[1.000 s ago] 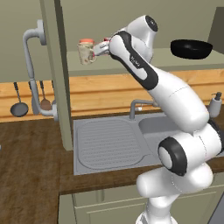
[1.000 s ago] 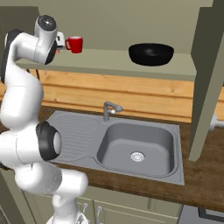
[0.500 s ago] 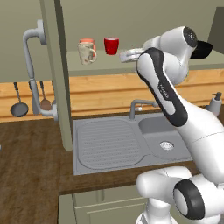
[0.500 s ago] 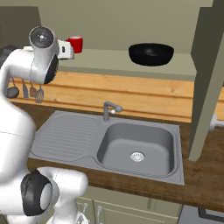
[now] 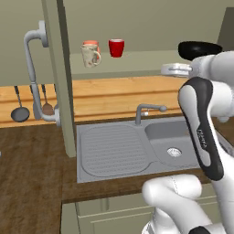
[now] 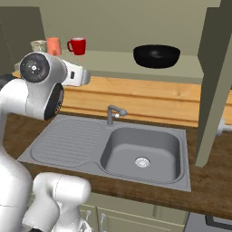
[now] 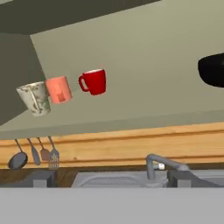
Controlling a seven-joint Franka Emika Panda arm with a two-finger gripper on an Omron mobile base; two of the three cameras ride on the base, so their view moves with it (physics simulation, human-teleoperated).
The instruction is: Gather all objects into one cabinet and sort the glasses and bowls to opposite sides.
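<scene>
1. The jaws stand spread wide with nothing between them; the gripper (image 7: 109, 178) hangs in front of the cabinet shelf (image 6: 113, 63).
2. The red cup (image 7: 93, 82), orange cup (image 7: 58, 89) and beige mug (image 7: 36, 99) cluster at the shelf's left end.
3. The black bowl (image 6: 156, 55) sits well apart, toward the right.

Your white arm's gripper (image 5: 170, 69) has withdrawn rightward from the orange cup (image 5: 116, 47). That cup now stands free on the pale green shelf (image 5: 137, 61).
</scene>
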